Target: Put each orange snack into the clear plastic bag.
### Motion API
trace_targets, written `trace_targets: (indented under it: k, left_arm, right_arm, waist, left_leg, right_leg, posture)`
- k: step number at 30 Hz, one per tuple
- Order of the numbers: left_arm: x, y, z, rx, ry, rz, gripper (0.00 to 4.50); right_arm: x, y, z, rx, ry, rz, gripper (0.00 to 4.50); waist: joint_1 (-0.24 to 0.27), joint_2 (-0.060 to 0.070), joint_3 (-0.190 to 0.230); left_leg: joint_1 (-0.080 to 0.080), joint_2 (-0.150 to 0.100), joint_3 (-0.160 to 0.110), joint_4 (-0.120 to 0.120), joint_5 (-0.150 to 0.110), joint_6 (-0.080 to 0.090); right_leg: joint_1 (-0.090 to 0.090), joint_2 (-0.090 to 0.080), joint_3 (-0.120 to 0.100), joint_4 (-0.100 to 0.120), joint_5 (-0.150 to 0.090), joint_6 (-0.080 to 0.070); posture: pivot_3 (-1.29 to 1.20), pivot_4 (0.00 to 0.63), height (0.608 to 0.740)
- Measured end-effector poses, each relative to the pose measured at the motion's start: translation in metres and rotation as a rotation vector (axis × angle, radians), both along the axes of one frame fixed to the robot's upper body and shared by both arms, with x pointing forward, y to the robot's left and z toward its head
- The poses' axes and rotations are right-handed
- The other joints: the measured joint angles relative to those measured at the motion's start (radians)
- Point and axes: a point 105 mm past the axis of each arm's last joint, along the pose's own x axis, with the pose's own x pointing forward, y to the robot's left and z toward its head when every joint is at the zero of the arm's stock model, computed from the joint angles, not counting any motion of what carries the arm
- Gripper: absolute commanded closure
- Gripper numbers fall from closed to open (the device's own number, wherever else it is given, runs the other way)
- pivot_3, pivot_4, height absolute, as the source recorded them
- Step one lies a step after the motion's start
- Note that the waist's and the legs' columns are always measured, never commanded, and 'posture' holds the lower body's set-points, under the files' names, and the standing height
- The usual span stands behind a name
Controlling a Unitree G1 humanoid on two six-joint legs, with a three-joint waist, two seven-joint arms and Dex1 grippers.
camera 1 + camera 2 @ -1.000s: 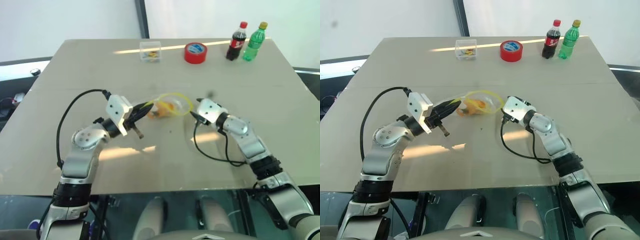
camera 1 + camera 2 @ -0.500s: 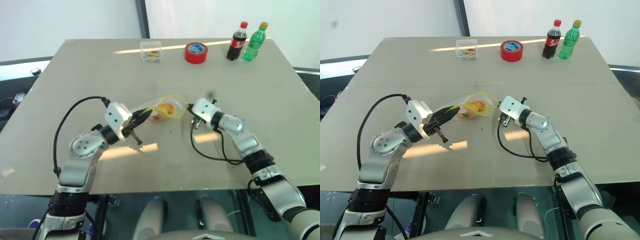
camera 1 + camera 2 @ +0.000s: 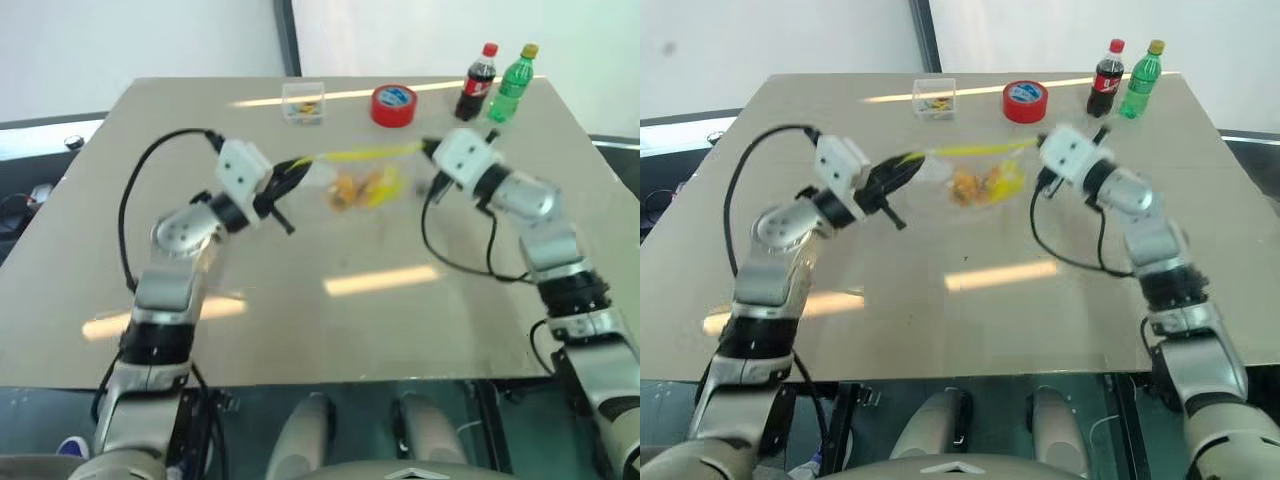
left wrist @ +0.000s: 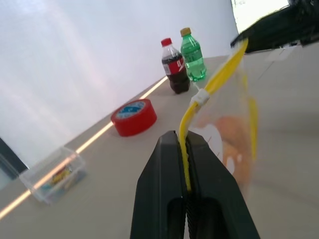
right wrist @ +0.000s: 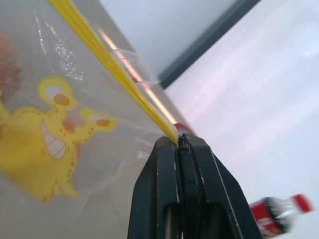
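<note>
Now both arms are holding the bag [image 3: 360, 180] up off the tabletop [image 3: 330, 300], stretched between them. The left pincer [image 4: 185, 164] is clamped shut on one end of the yellow seal strip [image 3: 975, 148], and the right pincer [image 5: 178, 145] is closed tight on the other end, so the strip is running taut from about nine o'clock to three o'clock across the middle of the scene. The bag's clear body is hanging below that line, with its yellow printed mark [image 5: 42, 144] facing the right wrist.

Inside it the snacks [image 3: 975, 184] are sitting low, roughly midway between the two pincers, neither arm being noticeably nearer. I am counting at least two orange lumps through the plastic, though the film is blurring their edges. No snack is lying loose on the tabletop, so the filling looks done to me.

What the next move is turning on is that long axis: with the strip pulled straight between both grips, sealing or setting down would mean working along it.

Toward twelve o'clock are standing a clear box [image 3: 302, 102], a red tape roll [image 3: 393, 104] and two bottles [image 3: 493, 82], well apart from the bag.
</note>
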Motion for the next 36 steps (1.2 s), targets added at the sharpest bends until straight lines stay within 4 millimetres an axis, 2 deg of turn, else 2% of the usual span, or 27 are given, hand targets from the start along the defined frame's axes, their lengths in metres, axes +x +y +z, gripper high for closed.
trace_targets:
  k: [3,5,8,9,13,14,16,17,20,23,26,27,29,32,34,36]
  left_arm:
    - [0.003,-0.005,0.008,0.047,-0.071,-0.022,4.50]
    - [0.000,-0.007,0.000,0.085,-0.091,-0.048,4.50]
    - [-0.009,-0.005,-0.034,0.157,-0.046,-0.075,4.50]
    - [-0.015,-0.005,-0.053,0.185,-0.012,-0.088,4.50]
    - [-0.029,-0.004,-0.086,0.260,0.020,-0.105,4.50]
    - [-0.032,-0.003,-0.093,0.273,0.028,-0.105,4.50]
    - [-0.034,0.000,-0.100,0.287,0.042,-0.090,4.50]
    - [-0.034,0.002,-0.101,0.291,0.042,-0.082,4.50]
    - [-0.035,0.003,-0.097,0.308,0.017,-0.073,4.50]
    - [-0.035,0.001,-0.089,0.324,-0.032,-0.074,4.50]
    - [-0.033,-0.002,-0.081,0.343,-0.100,-0.049,4.50]
    - [-0.032,-0.004,-0.079,0.347,-0.122,-0.045,4.50]
    - [-0.033,-0.007,-0.076,0.351,-0.151,-0.046,4.50]
    - [-0.034,-0.010,-0.077,0.366,-0.168,-0.055,4.50]
    - [-0.034,-0.010,-0.077,0.372,-0.174,-0.055,4.50]
    - [-0.034,-0.010,-0.076,0.370,-0.180,-0.053,4.50]
  right_arm:
    - [-0.003,-0.007,0.002,-0.020,-0.009,-0.024,4.42]
    - [-0.015,-0.012,-0.004,-0.023,-0.001,-0.023,4.42]
    - [-0.036,-0.013,-0.033,-0.049,0.090,-0.007,4.42]
    - [-0.047,-0.014,-0.056,-0.052,0.164,-0.008,4.42]
    - [-0.070,-0.014,-0.097,-0.053,0.299,-0.010,4.42]
    - [-0.075,-0.014,-0.106,-0.054,0.329,-0.007,3.90]
    - [-0.080,-0.020,-0.120,-0.052,0.381,-0.033,3.27]
    - [-0.084,-0.022,-0.126,-0.053,0.402,-0.041,2.74]
    - [-0.099,-0.025,-0.130,-0.059,0.445,-0.029,1.45]
    - [-0.107,-0.027,-0.112,-0.083,0.410,-0.008,1.45]
    - [-0.108,-0.002,-0.078,-0.027,0.328,0.091,1.45]
    - [-0.106,0.014,-0.065,0.015,0.298,0.144,1.45]
    - [-0.107,0.043,-0.053,0.050,0.271,0.238,1.45]
    - [-0.105,0.084,-0.053,0.038,0.279,0.339,1.45]
    - [-0.100,0.103,-0.063,0.022,0.310,0.364,1.45]
    - [-0.095,0.110,-0.068,0.004,0.319,0.362,1.45]
  waist:
    - [-0.001,0.000,0.000]
    - [0.000,0.000,0.000]
    - [0.001,0.000,0.000]
    - [0.002,0.000,0.000]
    - [0.004,0.000,0.000]
    - [0.004,0.000,0.000]
    - [0.006,0.000,0.000]
    - [0.007,0.000,0.000]
    - [0.009,0.000,0.000]
    - [0.007,0.000,0.000]
    - [-0.001,0.000,0.000]
    - [-0.003,0.000,0.000]
    - [-0.001,0.000,0.000]
    - [0.003,0.000,0.000]
    - [0.008,0.000,0.000]
    - [0.011,0.000,0.000]
  left_leg:
    - [-0.001,0.000,0.001,-0.002,0.001,-0.001]
    - [-0.001,0.001,0.001,-0.005,0.002,-0.003]
    - [-0.001,0.002,0.002,-0.008,0.002,-0.003]
    - [-0.002,0.002,0.002,-0.009,0.002,-0.003]
    - [-0.001,0.002,0.002,-0.008,-0.001,0.001]
    - [-0.001,0.002,0.002,-0.008,-0.001,0.001]
    - [0.000,0.002,0.001,-0.007,-0.001,0.001]
    - [0.000,0.002,0.001,-0.006,-0.001,0.001]
    - [0.000,0.002,0.000,-0.005,-0.001,0.001]
    - [0.000,0.002,0.000,-0.003,-0.001,0.001]
    - [0.003,0.002,0.000,-0.003,-0.001,0.001]
    - [0.003,0.002,0.000,-0.003,-0.001,0.001]
    - [0.003,0.002,-0.001,-0.003,-0.001,0.001]
    - [0.001,0.001,-0.003,-0.001,-0.001,0.001]
    - [0.000,0.001,-0.004,0.000,-0.001,0.001]
    - [0.000,0.000,-0.005,0.001,0.000,0.001]
  right_leg:
    - [0.000,0.000,0.001,-0.003,0.000,0.000]
    - [0.000,0.000,0.001,-0.006,0.000,0.000]
    - [-0.001,-0.001,0.002,-0.010,0.000,0.000]
    - [-0.001,-0.001,0.002,-0.010,0.000,0.000]
    - [0.000,-0.001,0.002,-0.009,0.000,0.000]
    - [0.000,-0.001,0.001,-0.008,0.000,0.000]
    - [0.001,-0.001,0.001,-0.007,0.000,0.000]
    - [0.001,-0.001,0.001,-0.006,0.000,0.000]
    - [0.001,-0.001,0.000,-0.005,0.000,0.000]
    - [0.002,-0.001,0.000,-0.005,0.000,0.000]
    - [0.004,0.001,0.000,-0.005,0.000,0.000]
    - [0.004,0.001,-0.001,-0.005,0.000,0.000]
    - [0.004,0.002,-0.001,-0.004,0.000,0.000]
    - [0.004,0.001,-0.003,-0.005,0.000,0.000]
    - [0.005,0.000,-0.004,-0.006,0.000,0.000]
    - [0.005,-0.001,-0.004,-0.006,0.000,0.000]
  posture:
    - [0.00,0.150,0.740]
    - [0.00,0.150,0.740]
    - [0.00,0.150,0.740]
    - [0.00,0.150,0.740]
    - [0.00,0.150,0.740]
    - [0.00,0.150,0.740]
    - [0.00,0.150,0.740]
    - [0.00,0.150,0.740]
    - [0.00,0.150,0.740]
    - [0.00,0.150,0.740]
    - [0.00,0.150,0.740]
    - [0.00,0.150,0.740]
    - [0.00,0.150,0.740]
    - [0.00,0.150,0.740]
    - [0.00,0.150,0.740]
    - [0.00,0.150,0.740]
